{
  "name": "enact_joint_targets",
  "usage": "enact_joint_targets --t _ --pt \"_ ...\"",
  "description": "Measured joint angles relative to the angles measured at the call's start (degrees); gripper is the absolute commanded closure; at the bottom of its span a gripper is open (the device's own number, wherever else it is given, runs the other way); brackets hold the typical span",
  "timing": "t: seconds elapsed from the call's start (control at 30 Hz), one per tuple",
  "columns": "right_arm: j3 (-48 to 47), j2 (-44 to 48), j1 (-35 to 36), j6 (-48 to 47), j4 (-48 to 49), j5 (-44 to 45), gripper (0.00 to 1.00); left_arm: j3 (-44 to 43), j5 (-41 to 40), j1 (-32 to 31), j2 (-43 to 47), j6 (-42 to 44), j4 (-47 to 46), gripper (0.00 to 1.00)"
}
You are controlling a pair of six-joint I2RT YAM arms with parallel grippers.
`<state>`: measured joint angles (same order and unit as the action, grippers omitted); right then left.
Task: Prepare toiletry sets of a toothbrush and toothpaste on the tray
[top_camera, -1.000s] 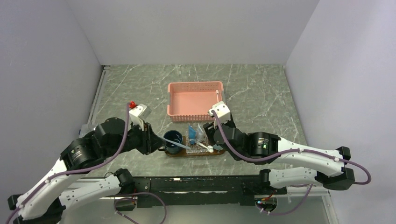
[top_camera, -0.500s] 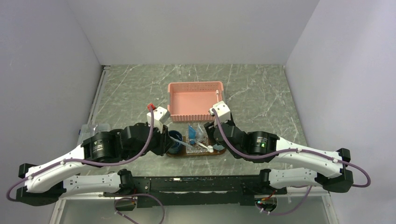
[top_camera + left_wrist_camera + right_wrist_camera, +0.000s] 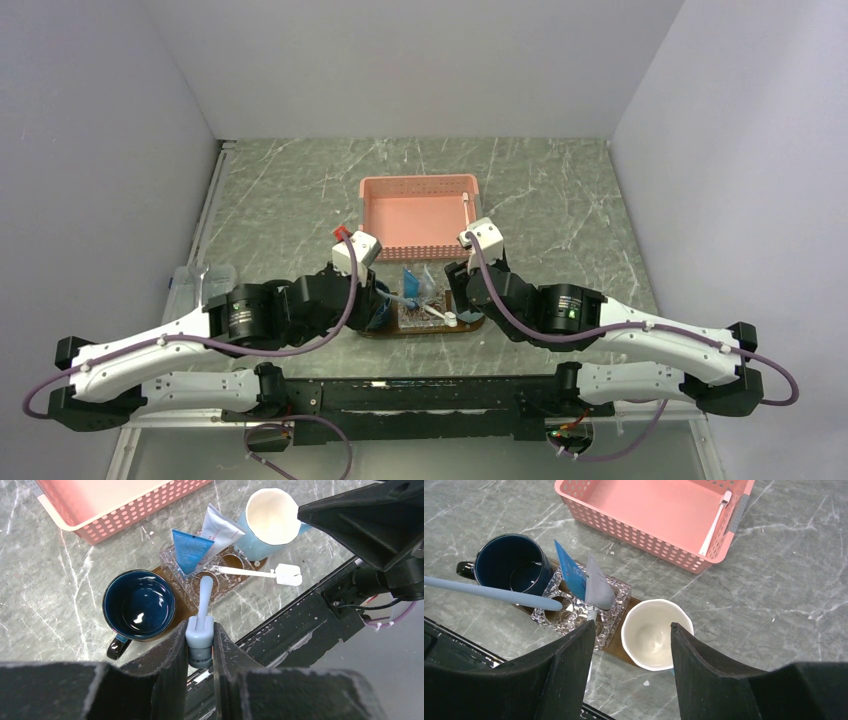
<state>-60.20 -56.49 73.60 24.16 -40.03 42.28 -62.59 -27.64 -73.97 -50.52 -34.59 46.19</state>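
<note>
My left gripper (image 3: 200, 630) is shut on the thick end of a pale toothbrush (image 3: 204, 592), whose far tip reaches the clear dish (image 3: 200, 575) on the dark-brown tray (image 3: 182, 614). A blue toothpaste (image 3: 189, 550) and a lighter tube (image 3: 220, 527) stand in that dish. A second toothbrush (image 3: 250, 572) lies across the dish's near side. My right gripper (image 3: 632, 625) hangs open over the white mug (image 3: 654, 632) at the tray's right end, with nothing between its fingers. A dark-blue mug (image 3: 139, 605) stands at the tray's left end.
The pink basket (image 3: 420, 210) stands just behind the tray, with one toothbrush (image 3: 714, 522) leaning in its right corner. A clear container (image 3: 200, 280) sits by the table's left edge. Both arms crowd the tray from either side.
My left arm has moved slightly right with the toothbrush, still beside the dark mug. The right gripper has shifted slightly right and stays open.
</note>
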Motion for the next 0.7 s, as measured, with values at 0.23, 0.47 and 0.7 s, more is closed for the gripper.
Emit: enact_joint_targets --t 0.23,0.47,0.7 --pt "1.05 1.01 -0.02 0.5 -0.02 -0.17 0.41 0.66 -0.26 0.0 -1.05 0.02 -0.63 1.0" --pt "1.22 1.01 -0.02 0.55 0.0 -0.57 0.41 2.1 -0.52 0.0 -3.06 0.0 -1.49 1.0" --pt "1.84 1.07 -0.02 0.98 -0.04 -0.74 0.41 3.43 -0.72 0.0 -5.95 -0.02 -2.36 1.0"
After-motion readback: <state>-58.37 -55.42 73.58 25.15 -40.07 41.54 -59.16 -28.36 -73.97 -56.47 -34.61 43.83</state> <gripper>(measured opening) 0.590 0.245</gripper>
